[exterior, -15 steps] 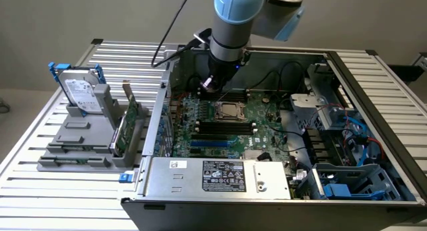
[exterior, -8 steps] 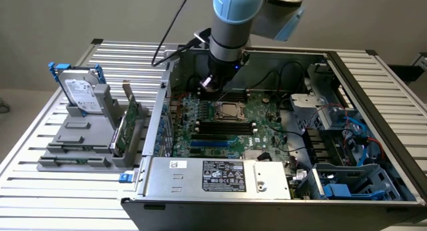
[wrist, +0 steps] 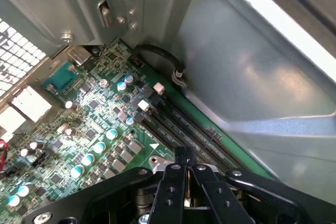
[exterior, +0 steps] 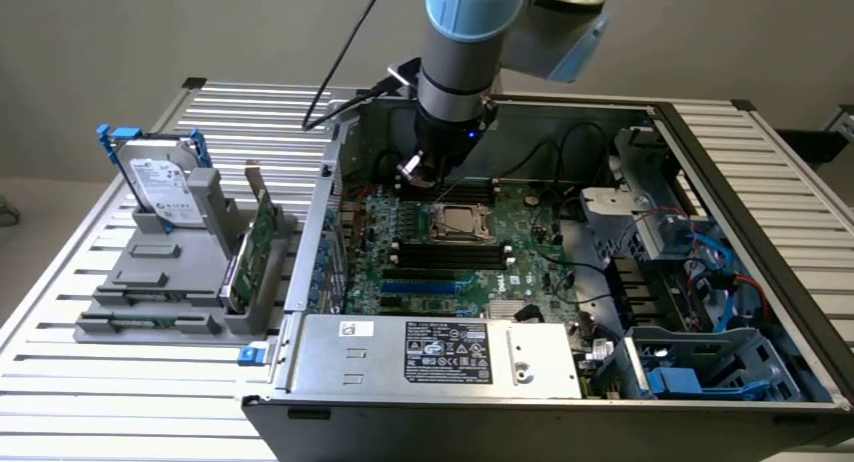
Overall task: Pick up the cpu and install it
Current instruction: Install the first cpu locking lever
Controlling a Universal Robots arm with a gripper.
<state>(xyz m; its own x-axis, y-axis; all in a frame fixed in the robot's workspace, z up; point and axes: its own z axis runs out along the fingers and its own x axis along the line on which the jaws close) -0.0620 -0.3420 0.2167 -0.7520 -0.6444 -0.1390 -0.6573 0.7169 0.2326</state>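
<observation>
The gripper [wrist: 186, 174] hangs inside the case [exterior: 747, 232], closed with nothing visibly held, just beyond the socket [exterior: 461, 222]. A good install needs the cpu seated flat.

Your arm [exterior: 461, 42] comes down nearly vertical from the top of the exterior view, blue joint cap up top, dark wrist section below it. The gripper [wrist: 185, 174] points straight down, and in the wrist view its black fingers [wrist: 173, 187] are pressed together, fully closed, nothing visibly pinched between them.
</observation>
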